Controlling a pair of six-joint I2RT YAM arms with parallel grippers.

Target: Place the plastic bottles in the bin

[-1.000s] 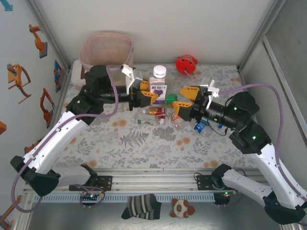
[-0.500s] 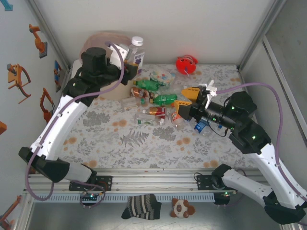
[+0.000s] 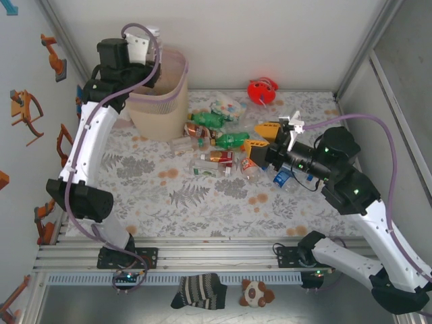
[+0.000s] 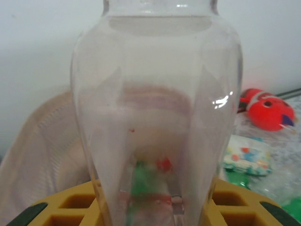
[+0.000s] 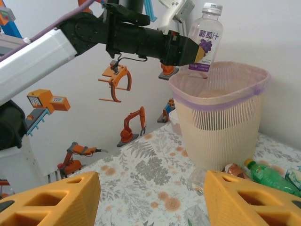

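One clear bottle (image 5: pixel 205 35) with a white cap and a purple label is clamped near its base between the yellow fingers of the left gripper (image 5: pixel 196 52). It is held upright just above the rim of the bin (image 5: pixel 221 117), over the edge of the opening and not yet inside. In the left wrist view the bottle's transparent body is seen close up between the two fingers, with the pale ribbed wall of the bin blurred behind it. The bin is placed at the far left corner of the table (image 3: pixel 202 196), against the back wall. Several other bottles (image 3: pixel 217 156) are scattered in a loose heap at the table's middle, to the right of the bin; among them a green bottle (image 3: pixel 229 140) is laid on its side. The right gripper (image 3: pixel 251 136) is held high above the right end of this heap, its jaws spread apart with nothing gripped between them. A red toy (image 3: pixel 262 90) is seen near the back wall.
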